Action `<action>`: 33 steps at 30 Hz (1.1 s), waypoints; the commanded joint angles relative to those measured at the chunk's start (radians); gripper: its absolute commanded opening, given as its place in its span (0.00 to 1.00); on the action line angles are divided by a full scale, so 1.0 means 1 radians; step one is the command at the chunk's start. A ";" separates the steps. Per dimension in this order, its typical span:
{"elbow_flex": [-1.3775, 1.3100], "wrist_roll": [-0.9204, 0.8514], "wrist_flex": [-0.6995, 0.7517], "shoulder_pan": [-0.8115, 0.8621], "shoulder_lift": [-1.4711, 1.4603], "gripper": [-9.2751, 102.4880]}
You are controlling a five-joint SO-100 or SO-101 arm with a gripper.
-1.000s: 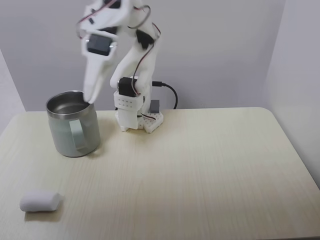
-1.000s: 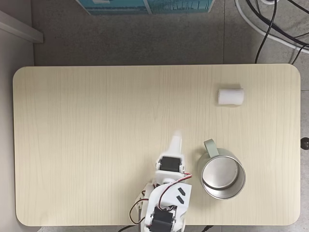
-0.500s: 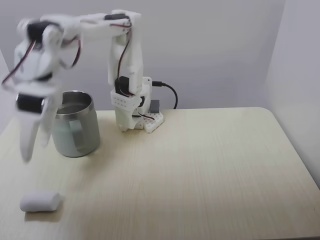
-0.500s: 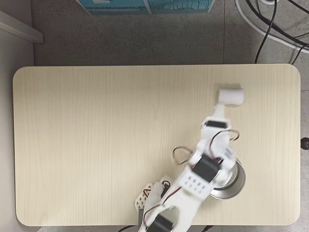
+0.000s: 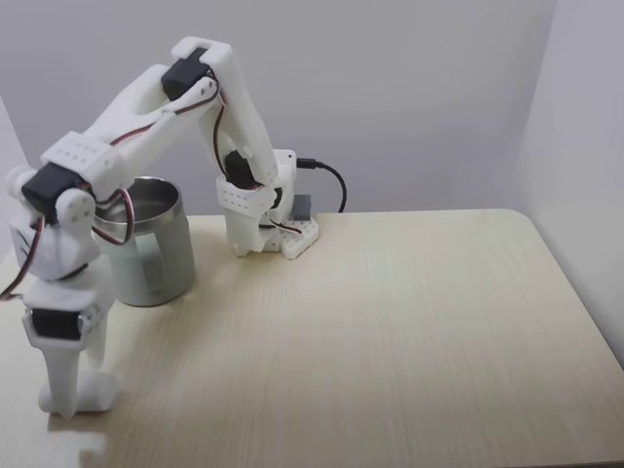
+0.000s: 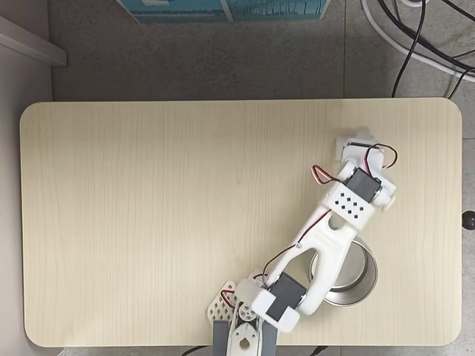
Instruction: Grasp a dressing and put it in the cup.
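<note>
The white plastic two-finger gripper [image 5: 70, 398] is pointing straight down at the pale wooden table [image 5: 390, 331], right at the small white soft roll of dressing [image 5: 97, 389], which sits near the front left corner in the angled fixed view. Honestly can't tell if the fingers are spread or closed on it, since the arm's wrist hides most of the roll [image 6: 343, 145] from above. The grey-green metal mug with the shiny steel inside [image 5: 156, 258] stands behind, well apart from the roll.

White dressing [image 5: 96, 390], grey-green cup [image 5: 156, 263]
</note>
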 commanded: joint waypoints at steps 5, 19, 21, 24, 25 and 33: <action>0.086 -0.018 -0.014 0.000 0.057 0.31; 0.121 0.020 0.080 0.003 -0.017 0.08; 0.170 0.049 0.144 0.003 -0.051 0.08; 0.270 0.081 0.273 0.002 -0.104 0.08; 0.313 0.091 0.325 0.000 -0.123 0.08; 0.548 0.048 0.678 0.017 -0.336 0.08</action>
